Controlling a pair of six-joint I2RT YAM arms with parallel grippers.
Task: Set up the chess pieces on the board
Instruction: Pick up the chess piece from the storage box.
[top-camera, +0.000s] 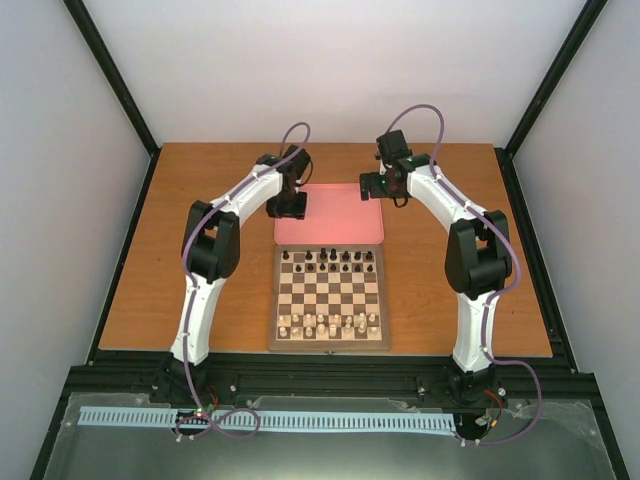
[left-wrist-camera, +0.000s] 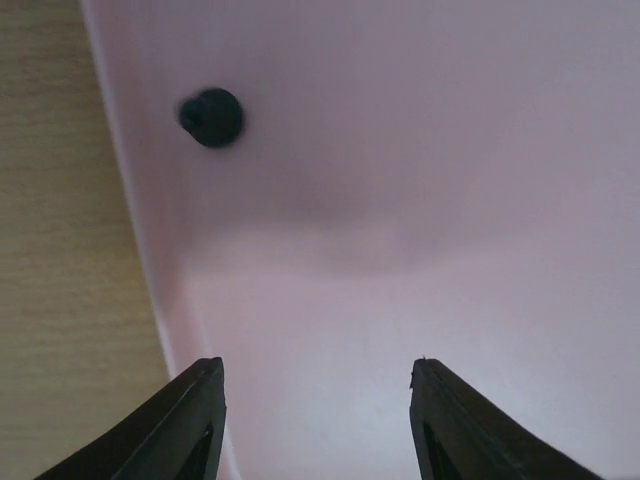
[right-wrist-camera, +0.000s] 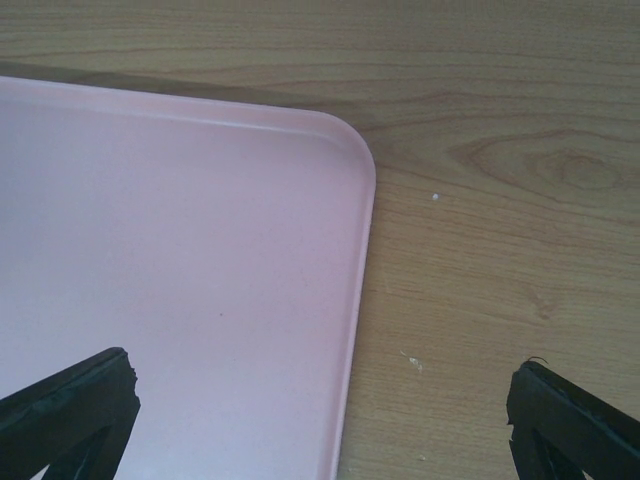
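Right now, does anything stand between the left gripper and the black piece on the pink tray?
Nothing visible. The black piece sits on the pink tray near its rim, and only bare tray lies between it and the open left gripper.

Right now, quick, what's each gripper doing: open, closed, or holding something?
Left gripper: open, holding nothing, above the plain pink rounded tray near a small black chess piece.
Right gripper: open, holding nothing, over the tray's corner and the wooden table.
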